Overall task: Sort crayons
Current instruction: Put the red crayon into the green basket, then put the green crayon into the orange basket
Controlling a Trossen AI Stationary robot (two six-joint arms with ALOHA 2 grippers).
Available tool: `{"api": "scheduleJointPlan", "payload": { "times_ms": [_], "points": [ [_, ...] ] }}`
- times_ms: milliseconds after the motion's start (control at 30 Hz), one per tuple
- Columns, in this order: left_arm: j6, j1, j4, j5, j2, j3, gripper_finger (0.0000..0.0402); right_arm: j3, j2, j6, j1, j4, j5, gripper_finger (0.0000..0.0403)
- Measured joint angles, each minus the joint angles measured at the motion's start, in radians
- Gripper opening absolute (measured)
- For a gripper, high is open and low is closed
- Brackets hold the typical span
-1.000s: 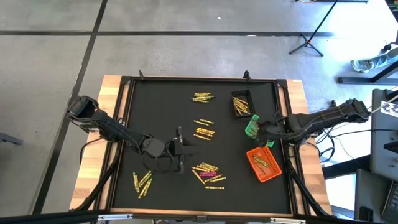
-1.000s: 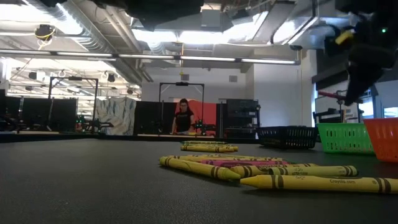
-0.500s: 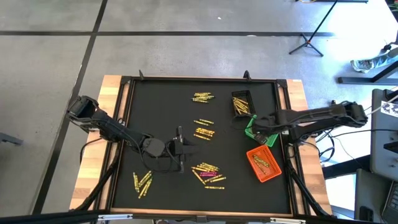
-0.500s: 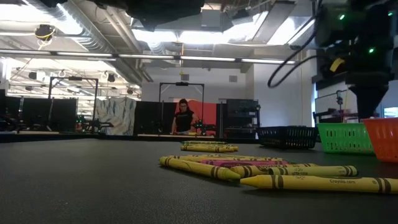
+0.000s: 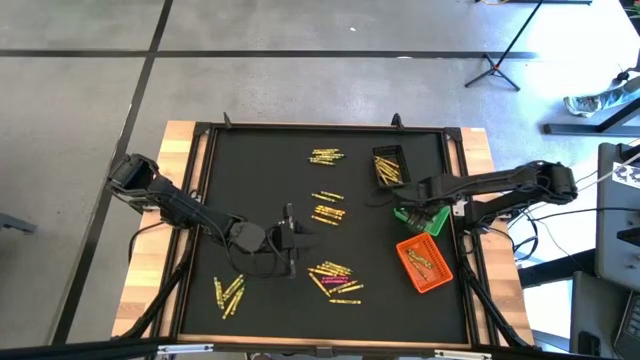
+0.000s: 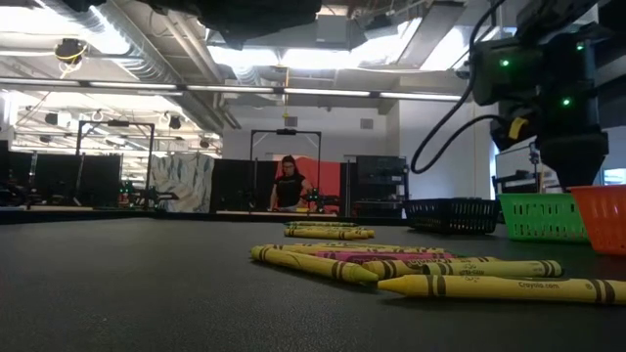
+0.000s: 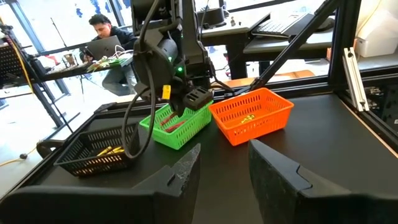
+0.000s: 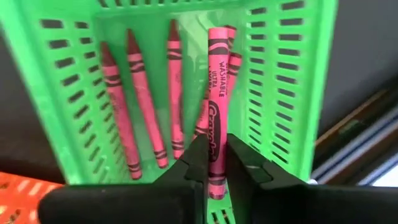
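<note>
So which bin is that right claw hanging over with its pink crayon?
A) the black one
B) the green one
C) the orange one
B: the right wrist view shows the right gripper pinching a pink crayon directly above the green bin, where other pink crayons already lie.

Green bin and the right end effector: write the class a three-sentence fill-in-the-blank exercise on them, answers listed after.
1. The right end effector grips a ____ crayon between its fingers.
2. It hovers over the ____ bin.
3. In the high view, that bin lies between the black bin and the ____ bin.

Missing words: pink; green; orange
</note>
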Motion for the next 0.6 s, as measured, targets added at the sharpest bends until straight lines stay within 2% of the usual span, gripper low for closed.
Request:
{"api": "scheduleJointPlan", "payload": {
  "times_ms": [100,233,400,500,600],
  "points": [
    [0.000,0.000,0.000,0.000,0.000,0.000,0.0118,0.000,0.006,-0.003,0.000,0.009,0.000,0.0050],
    [0.000,0.000,-0.001,0.000,0.000,0.000,0.0118,0.001,0.006,-0.003,0.000,-0.002,0.003,0.0091],
    [0.000,0.010,-0.006,0.002,0.003,0.000,0.0118,0.066,0.005,-0.005,0.011,-0.091,-0.021,0.0136],
    [-0.020,0.013,-0.046,0.001,0.003,0.000,0.0118,0.134,-0.011,-0.004,0.055,-0.086,0.044,0.0141],
    [-0.073,0.011,-0.112,0.010,0.003,0.000,0.0118,0.189,-0.021,-0.023,0.116,-0.003,0.127,0.0139]
  ]
}}
